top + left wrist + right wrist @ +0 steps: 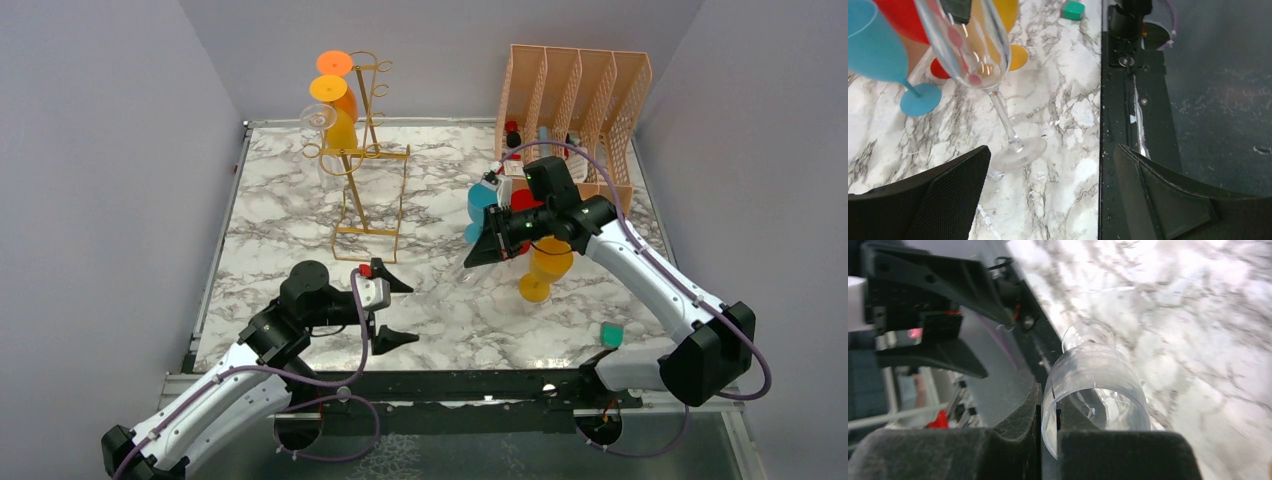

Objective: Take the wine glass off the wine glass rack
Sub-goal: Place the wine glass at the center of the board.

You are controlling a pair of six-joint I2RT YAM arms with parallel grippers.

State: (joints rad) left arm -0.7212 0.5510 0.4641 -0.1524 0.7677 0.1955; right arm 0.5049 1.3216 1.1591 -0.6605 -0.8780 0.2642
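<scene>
Right gripper (1048,440) is clamped on the rim of the clear wine glass (998,100), one finger inside the bowl. The glass hangs tilted; I can't tell if its foot touches the table (280,220). Left gripper (398,310) gapes empty, so the right alone bears it. The glass is well right of the wine glass rack (365,180), free of its hooks.

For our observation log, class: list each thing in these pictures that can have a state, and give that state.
wine glass rack: upright, glasses hanging on it.
clear wine glass: off the rack, tilted.
right claw: shut on that glass's rim.
left claw: open, empty.
blue glass: standing on the table.
</scene>
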